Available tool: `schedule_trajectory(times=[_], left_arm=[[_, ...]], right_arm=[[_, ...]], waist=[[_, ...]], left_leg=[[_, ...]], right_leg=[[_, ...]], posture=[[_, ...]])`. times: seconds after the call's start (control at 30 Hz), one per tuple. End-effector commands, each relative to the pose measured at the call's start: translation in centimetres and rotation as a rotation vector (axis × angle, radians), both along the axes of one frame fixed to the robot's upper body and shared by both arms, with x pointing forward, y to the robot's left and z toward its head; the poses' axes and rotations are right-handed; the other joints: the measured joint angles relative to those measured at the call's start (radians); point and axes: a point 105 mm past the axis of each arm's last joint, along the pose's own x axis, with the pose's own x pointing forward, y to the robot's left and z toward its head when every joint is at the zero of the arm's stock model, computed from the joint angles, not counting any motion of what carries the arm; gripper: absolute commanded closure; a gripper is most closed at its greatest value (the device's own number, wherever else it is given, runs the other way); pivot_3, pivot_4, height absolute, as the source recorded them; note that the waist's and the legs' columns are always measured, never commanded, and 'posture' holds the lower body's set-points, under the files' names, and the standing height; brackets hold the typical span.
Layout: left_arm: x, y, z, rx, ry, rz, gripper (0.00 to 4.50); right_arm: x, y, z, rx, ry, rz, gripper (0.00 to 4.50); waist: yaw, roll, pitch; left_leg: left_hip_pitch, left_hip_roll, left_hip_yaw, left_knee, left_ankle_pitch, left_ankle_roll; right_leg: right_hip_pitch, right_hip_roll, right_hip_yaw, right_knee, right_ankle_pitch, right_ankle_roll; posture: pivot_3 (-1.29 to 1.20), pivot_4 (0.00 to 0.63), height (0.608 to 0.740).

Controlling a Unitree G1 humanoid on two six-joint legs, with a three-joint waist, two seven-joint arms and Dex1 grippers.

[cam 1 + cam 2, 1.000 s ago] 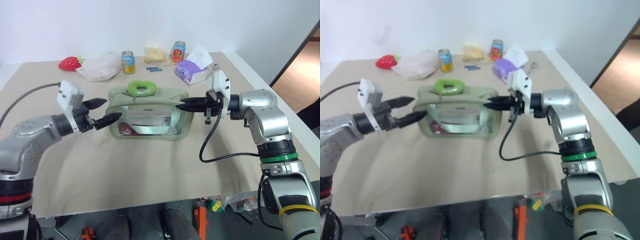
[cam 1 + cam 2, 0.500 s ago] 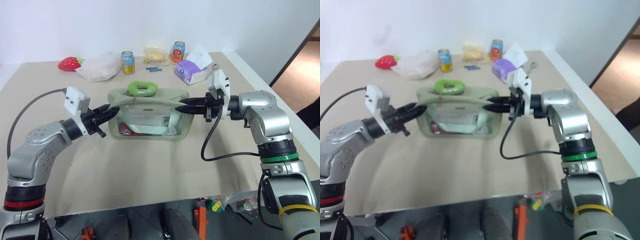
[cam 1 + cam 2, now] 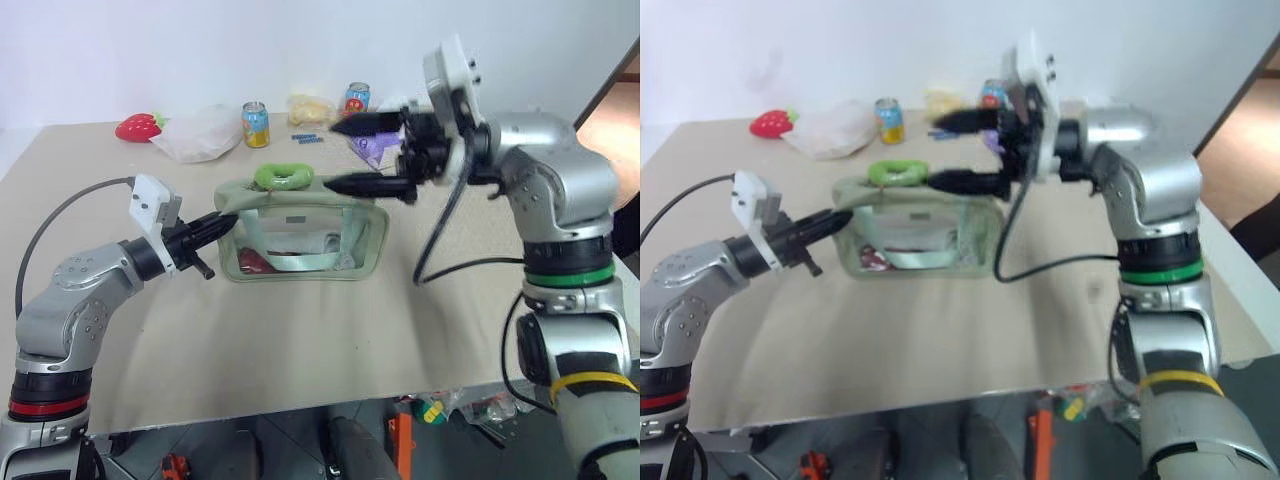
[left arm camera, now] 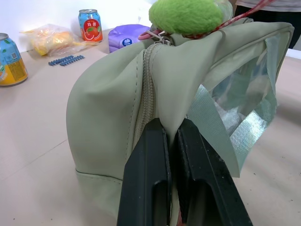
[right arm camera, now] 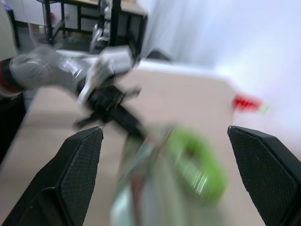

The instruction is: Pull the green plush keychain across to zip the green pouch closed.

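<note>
Now left claw (image 3: pixel 222 226) pressed together, pinching fabric at left end of green pouch (image 3: pixel 300 240), fingers (image 4: pixel 146 179) clamped beside zipper seam. Pouch sits mid-counter (image 3: pixel 300 340), clear side panel facing camera. Green plush keychain (image 3: pixel 284 177) rests on top of pouch, toward its left half. Right claw (image 3: pixel 350 155) spread wide, level above pouch's right end, lower finger just over top edge, touching nothing. Behind: red strawberry plush (image 3: pixel 139 126), white plastic bag (image 3: pixel 200 133), two cans (image 3: pixel 257 124), purple tissue pack (image 4: pixel 124 37).

The left tool (image 3: pixel 222 225) closed on the pouch's (image 3: pixel 300 243) end, while the right tool (image 3: pixel 358 156) let go, opened wide and rose above the pouch's right end.
</note>
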Motion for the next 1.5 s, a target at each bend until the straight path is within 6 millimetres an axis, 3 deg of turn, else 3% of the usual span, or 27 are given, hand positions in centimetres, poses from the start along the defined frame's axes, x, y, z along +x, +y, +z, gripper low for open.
schedule_trajectory(times=[0.03,0.17,0.37,0.93,1.5], left_arm=[[-0.3,-0.4,0.6,0.006,-0.032,-0.013,4.5],[-0.2,-0.3,0.7,0.011,-0.043,0.0,4.5],[-0.2,-0.2,0.6,0.008,-0.044,0.014,4.5],[-0.3,-0.6,0.3,0.009,-0.038,0.013,4.5],[-0.4,-0.6,0.2,0.003,-0.036,0.018,4.5]], right_arm=[[2.8,0.1,-0.3,-0.004,-0.034,-0.075,0.05],[4.8,0.8,-2.1,-0.07,-0.039,-0.093,0.05],[4.9,0.7,-4.0,-0.146,-0.025,-0.047,0.05],[5.7,1.5,-3.3,-0.041,0.126,-0.05,0.05],[7.0,1.1,-4.4,-0.016,0.218,-0.112,0.05]], waist=[[-0.004,-0.001,0.0],[-0.005,-0.001,0.0],[-0.005,-0.001,0.0],[-0.006,-0.001,0.0],[-0.006,-0.001,0.0]], left_leg=[[0.0,0.0,0.0,0.0,0.0,0.0],[-0.001,-0.002,0.002,0.001,0.0,0.0],[-0.002,-0.002,0.001,-0.001,-0.001,0.0],[-0.001,-0.002,0.001,0.0,0.0,0.0],[-0.001,-0.002,0.0,0.0,0.0,0.0]], right_leg=[[0.0,0.0,0.0,0.0,0.0,0.0],[0.0,-0.002,0.001,0.0,0.001,0.001],[-0.001,-0.003,0.001,-0.001,0.0,0.001],[0.0,-0.002,0.001,0.0,0.0,0.001],[0.0,-0.002,0.001,0.0,0.0,0.001]], posture=[[0.0,0.15,0.74],[0.0,0.15,0.74],[0.0,0.15,0.74],[0.0,0.15,0.74],[0.0,0.15,0.74]])
